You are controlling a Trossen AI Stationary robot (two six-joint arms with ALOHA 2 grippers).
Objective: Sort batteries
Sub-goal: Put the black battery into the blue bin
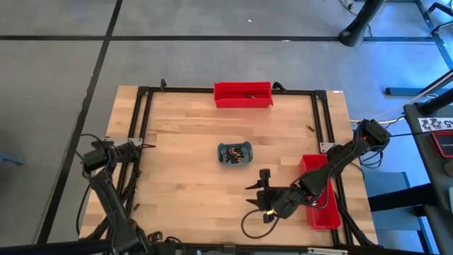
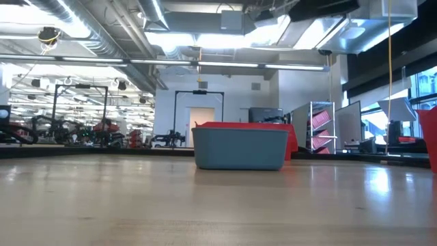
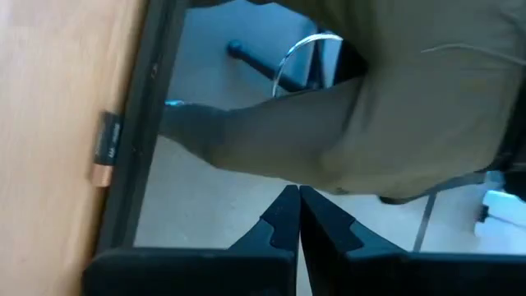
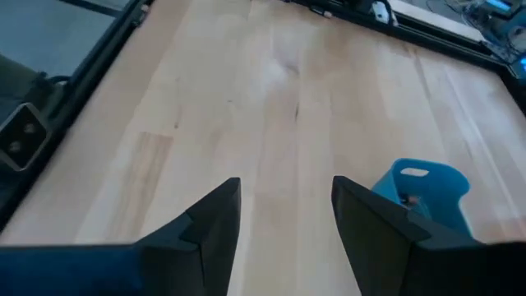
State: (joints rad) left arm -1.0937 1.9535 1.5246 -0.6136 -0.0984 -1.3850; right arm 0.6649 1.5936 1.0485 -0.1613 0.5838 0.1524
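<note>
You are looking at a pale wooden desk (image 1: 198, 170) standing on a grey floor (image 1: 56, 71) crossed by dark lines. Beyond the desk, the hall has ceiling light strips (image 2: 225, 41), exposed ducts (image 2: 89, 34), a white doorway (image 2: 201, 117) and a shelving rack (image 2: 321, 126) right of the doorway.

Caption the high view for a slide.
Open right gripper hovers near the blue tray of batteries; left gripper moves shut at the table's edge.
</note>
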